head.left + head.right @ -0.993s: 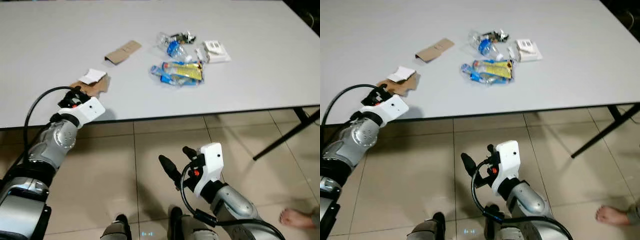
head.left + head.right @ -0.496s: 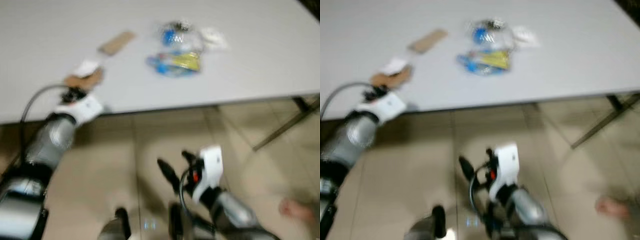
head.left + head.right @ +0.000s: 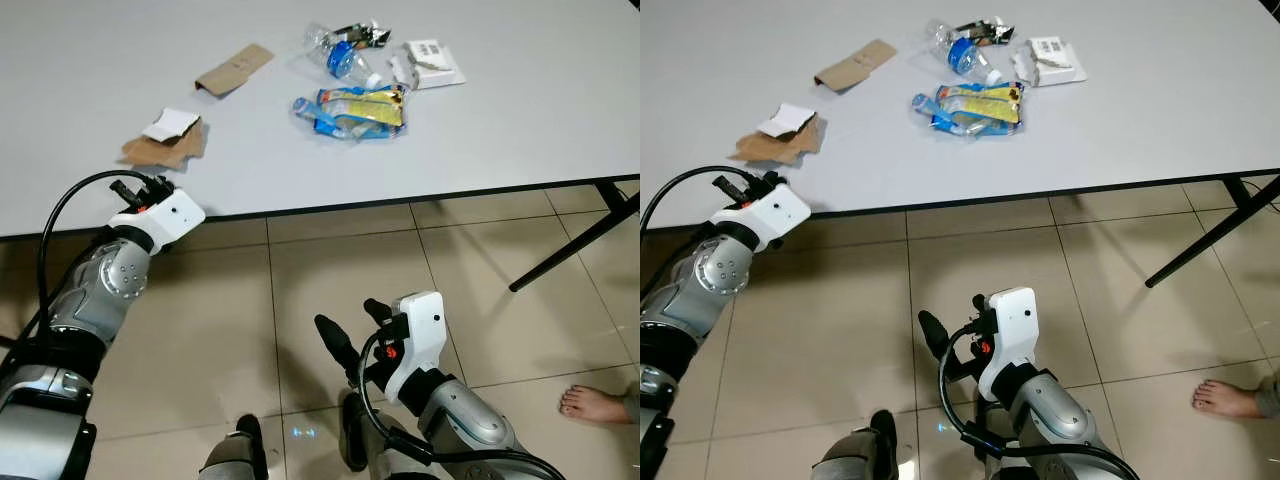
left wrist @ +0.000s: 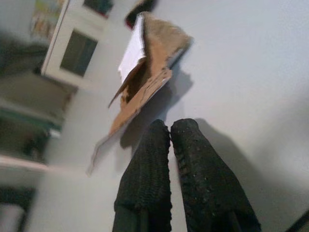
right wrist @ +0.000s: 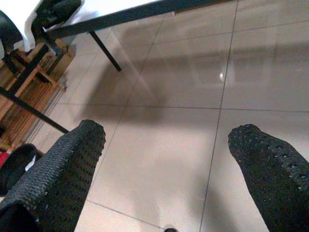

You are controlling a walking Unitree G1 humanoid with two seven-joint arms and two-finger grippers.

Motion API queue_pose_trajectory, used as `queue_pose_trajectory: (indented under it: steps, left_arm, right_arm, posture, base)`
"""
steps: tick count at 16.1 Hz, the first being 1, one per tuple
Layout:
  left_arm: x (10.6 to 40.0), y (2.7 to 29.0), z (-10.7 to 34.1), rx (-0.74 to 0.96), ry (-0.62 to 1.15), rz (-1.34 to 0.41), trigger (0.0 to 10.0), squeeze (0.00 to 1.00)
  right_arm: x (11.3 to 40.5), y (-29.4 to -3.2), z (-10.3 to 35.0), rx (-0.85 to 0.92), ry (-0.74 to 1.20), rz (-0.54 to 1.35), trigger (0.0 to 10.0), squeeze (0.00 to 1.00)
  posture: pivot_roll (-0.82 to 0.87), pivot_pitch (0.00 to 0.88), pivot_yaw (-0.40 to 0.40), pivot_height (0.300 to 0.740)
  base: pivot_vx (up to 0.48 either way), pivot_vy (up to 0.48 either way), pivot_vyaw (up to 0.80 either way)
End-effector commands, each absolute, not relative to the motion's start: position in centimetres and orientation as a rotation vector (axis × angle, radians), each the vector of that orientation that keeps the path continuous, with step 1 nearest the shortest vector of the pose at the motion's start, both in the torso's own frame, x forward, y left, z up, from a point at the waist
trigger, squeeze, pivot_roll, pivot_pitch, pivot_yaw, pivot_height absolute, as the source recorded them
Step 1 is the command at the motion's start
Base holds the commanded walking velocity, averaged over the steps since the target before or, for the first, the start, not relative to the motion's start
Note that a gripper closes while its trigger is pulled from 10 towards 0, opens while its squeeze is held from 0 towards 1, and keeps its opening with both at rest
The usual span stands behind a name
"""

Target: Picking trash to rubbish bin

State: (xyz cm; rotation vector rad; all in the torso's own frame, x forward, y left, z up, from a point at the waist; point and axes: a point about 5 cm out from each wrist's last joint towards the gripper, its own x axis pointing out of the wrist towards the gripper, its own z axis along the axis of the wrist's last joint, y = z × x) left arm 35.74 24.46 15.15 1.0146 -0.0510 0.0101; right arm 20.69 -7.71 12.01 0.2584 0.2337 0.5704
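Note:
Trash lies on the grey table (image 3: 520,110): a torn brown cardboard piece with a white scrap (image 3: 165,142) near the front left edge, a flat brown card (image 3: 233,69) behind it, and a cluster of a crushed plastic bottle (image 3: 340,57), a blue-yellow wrapper (image 3: 352,110) and a white packet (image 3: 432,63). My left gripper (image 4: 169,130) is shut and empty at the table's edge, just short of the torn cardboard (image 4: 145,77). My right gripper (image 3: 350,325) hangs low over the floor, open and empty.
Beige floor tiles (image 3: 300,280) spread under the table. A black table leg (image 3: 570,250) slants at the right. A person's bare foot (image 3: 595,405) rests on the floor at the lower right. Dark furniture legs (image 5: 34,72) stand on the floor in the right wrist view.
The camera has shifted, so the table sits higher in the picture. My left gripper has drawn back a little from the torn cardboard to the table's edge. The right arm keeps its place.

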Motion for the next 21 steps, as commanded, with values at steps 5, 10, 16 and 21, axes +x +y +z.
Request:
queue_pose_trajectory:
  steps: [5, 10, 16, 21]
  left_arm:
    - [32.8, 21.7, 10.8, 0.641, 0.009, -0.047, 10.0, 0.0]
    - [32.9, 18.3, 21.2, 0.521, -0.376, 0.055, 10.0, 0.0]
    - [31.9, 17.9, 24.3, 0.498, -0.436, 0.093, 10.0, 0.0]
    - [31.8, 18.0, 24.4, 0.494, -0.409, 0.101, 10.0, 0.0]
  right_arm:
    - [20.7, -7.9, 11.9, 0.276, 0.23, 0.547, 10.0, 0.0]
    - [21.5, -8.3, 12.4, 0.264, 0.19, 0.504, 10.0, 0.0]
    - [21.8, -8.0, 12.1, 0.273, 0.188, 0.509, 10.0, 0.0]
    - [21.8, -7.9, 12.0, 0.277, 0.19, 0.514, 10.0, 0.0]
  posture:
    - [-0.17, 0.376, -0.082, 0.74]
    - [-0.15, 0.373, -0.077, 0.74]
    - [-0.14, 0.363, -0.073, 0.74]
    - [-0.14, 0.363, -0.071, 0.74]
  base:
    - [0.0, 0.0, 0.0]
    - [0.0, 0.0, 0.0]
    - [0.4, 0.0, 0.0]
    - [0.48, 0.0, 0.0]
